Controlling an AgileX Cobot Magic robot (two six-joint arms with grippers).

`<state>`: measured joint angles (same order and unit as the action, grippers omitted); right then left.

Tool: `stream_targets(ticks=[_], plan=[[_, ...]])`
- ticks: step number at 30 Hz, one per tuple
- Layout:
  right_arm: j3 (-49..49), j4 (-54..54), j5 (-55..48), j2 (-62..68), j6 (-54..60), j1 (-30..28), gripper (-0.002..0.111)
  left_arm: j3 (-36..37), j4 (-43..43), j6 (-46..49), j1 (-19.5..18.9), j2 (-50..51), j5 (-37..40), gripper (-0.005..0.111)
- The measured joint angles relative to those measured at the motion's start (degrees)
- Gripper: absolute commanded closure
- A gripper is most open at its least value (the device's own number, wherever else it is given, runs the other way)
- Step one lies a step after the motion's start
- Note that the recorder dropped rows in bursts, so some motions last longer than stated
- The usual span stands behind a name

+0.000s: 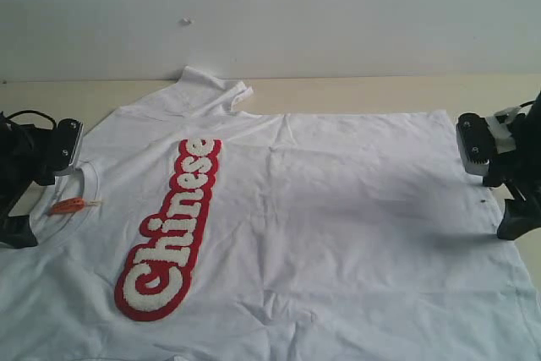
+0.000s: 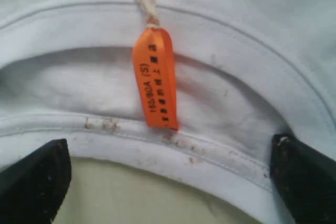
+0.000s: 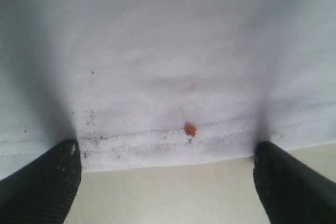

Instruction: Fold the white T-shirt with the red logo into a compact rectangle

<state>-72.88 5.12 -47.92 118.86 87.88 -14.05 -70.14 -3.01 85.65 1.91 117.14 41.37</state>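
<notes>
Lying unfolded: white T-shirt, red logo up | folds all pending | left gripper, right gripper wide apart, empty.

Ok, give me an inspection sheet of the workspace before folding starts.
Surface: pale tabletop, bare strip behind the shirt.
Job's things: white T-shirt spread flat, collar left, hem right; red logo face up; orange tag at collar.
Clutter: nothing seen.
Grippers: left gripper open at the collar; right gripper open at the hem; neither holds cloth.
Cables: black cable looped at the left arm.
Surroundings: plain white wall.
</notes>
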Motion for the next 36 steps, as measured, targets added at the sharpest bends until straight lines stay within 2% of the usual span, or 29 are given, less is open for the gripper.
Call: stream_targets(ticks=[7, 17, 36], plan=[[0.00, 0.72, 0.10, 0.00, -1.00, 0.00, 0.023, 0.00, 0.00, 0.08, 0.00, 0.00, 0.00, 0.003], [0.00, 8.66, 2.49, 0.00, -1.04, 0.00, 0.023, 0.00, -0.23, 0.08, -0.12, 0.00, 0.00, 0.003], [0.00, 8.01, 4.22, 0.22, -5.00, 0.00, 0.025, 0.00, -0.23, 0.08, -0.12, 0.00, 0.00, 0.003]])
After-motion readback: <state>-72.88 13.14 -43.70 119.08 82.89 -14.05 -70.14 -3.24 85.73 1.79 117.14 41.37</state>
